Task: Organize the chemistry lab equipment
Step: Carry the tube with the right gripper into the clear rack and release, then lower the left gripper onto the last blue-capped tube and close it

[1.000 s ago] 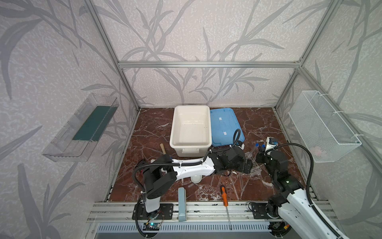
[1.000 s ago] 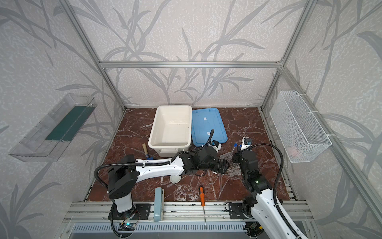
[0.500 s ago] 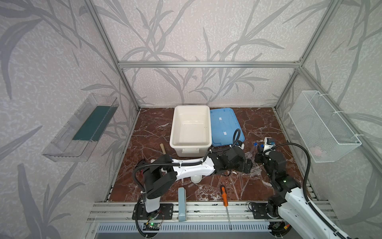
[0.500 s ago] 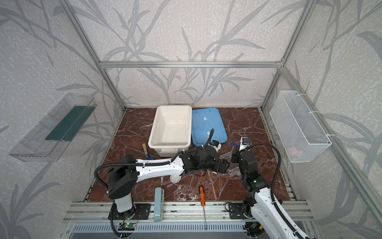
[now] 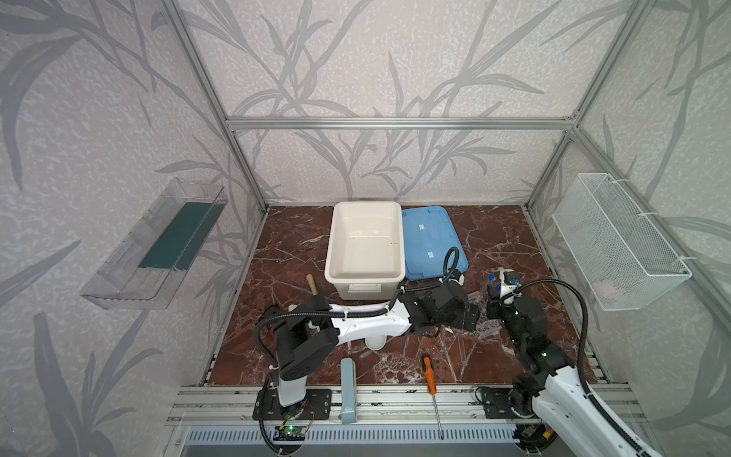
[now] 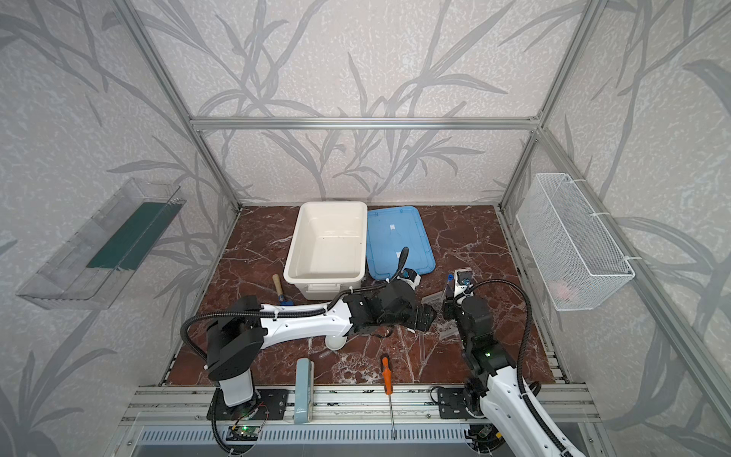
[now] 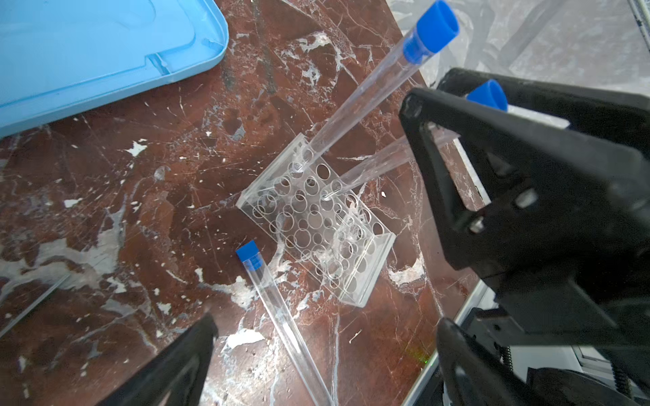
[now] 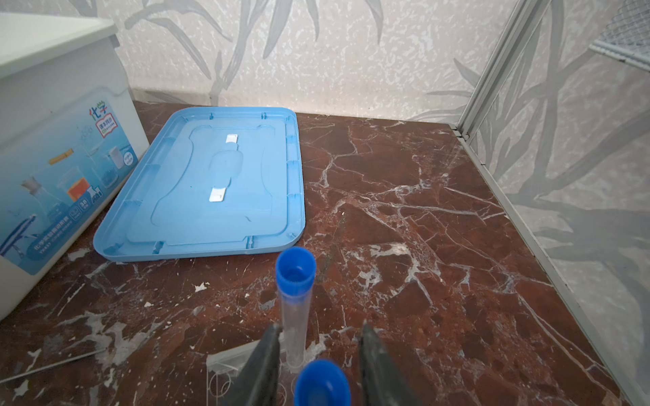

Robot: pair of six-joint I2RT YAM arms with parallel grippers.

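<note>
1. Tubes first: two blue-capped test tubes stood slanted in the clear rack (image 7: pixel 316 228) at the centre of the left wrist view, one farther (image 7: pixel 369 91) and one nearer (image 7: pixel 373 165). A third tube (image 7: pixel 281 316) lay flat on the marble just beside the rack, toward lower centre. In both top views this cluster sat right of centre, between the two arm tips
2. The right gripper (image 8: pixel 320 327) had its jaws partly apart on either side of the nearer tube's cap (image 8: pixel 322 383), with a gap on each side. It held nothing, so I judged that tube seated
3. The left gripper (image 7: pixel 326 318) was spread wide and empty above the rack and the lying tube
4. The lying tube, a thin rod (image 7: pixel 35 305) at the left edge and the small white dish (image 5: pixel 375 341) under the left forearm were left to do. Nothing showed inside the white bin (image 5: pixel 331 253) at upper centre, and the blue lid (image 5: pixel 429 237) lay just right of it. The task looked partway done
5. Against the top views a second before, the right arm had edged slightly left in frame, while the left arm lay unchanged. Jaw width was too small to tell there
</note>
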